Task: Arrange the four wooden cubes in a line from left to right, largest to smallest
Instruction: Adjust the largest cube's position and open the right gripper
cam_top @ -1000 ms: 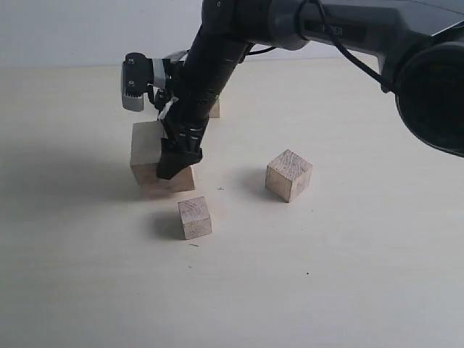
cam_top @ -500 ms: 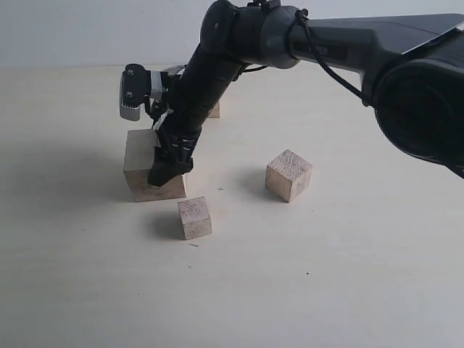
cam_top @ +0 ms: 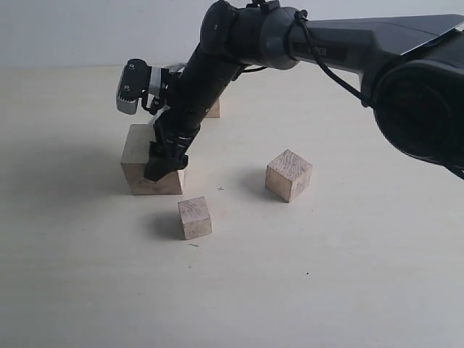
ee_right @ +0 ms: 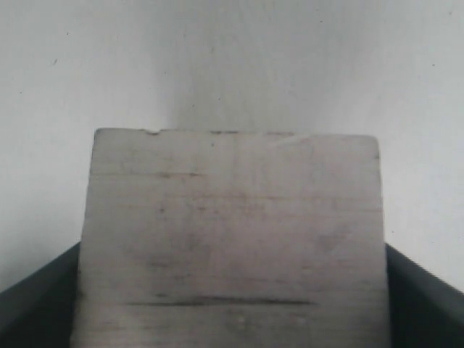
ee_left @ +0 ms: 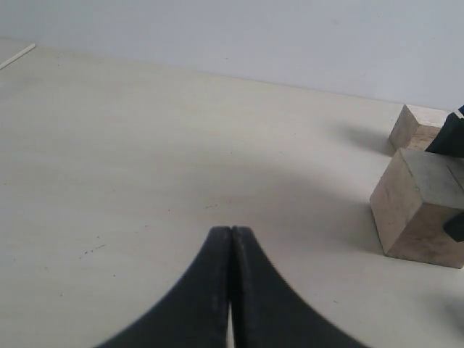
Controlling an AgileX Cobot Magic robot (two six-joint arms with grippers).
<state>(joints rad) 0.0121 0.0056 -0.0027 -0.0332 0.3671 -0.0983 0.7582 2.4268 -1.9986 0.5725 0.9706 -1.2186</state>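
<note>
1. Largest pale, rough-grained wooden cube (cam_top: 138, 163): leftmost, low on the beige table (cam_top: 348, 275), pinched in the right gripper (cam_top: 165, 161) (slit mark on top). Step: seating it as row head. Next: release, lift clear. It sits further left than a second ago.
2. Second cube (cam_top: 288, 175): right, well apart.
3. Third cube (cam_top: 195, 217): back.
4. Smallest cube (cam_top: 213, 110): front.
Left gripper (ee_left: 230, 290): pressed together, empty.

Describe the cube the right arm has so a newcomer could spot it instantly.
On the pale table, follow the black arm down from the upper right to the right gripper; the largest cube sits between its jaws, leftmost of the four. It is plainly bigger than the other three cubes, the only one gripped, and has a thin dark slit on top.
</note>
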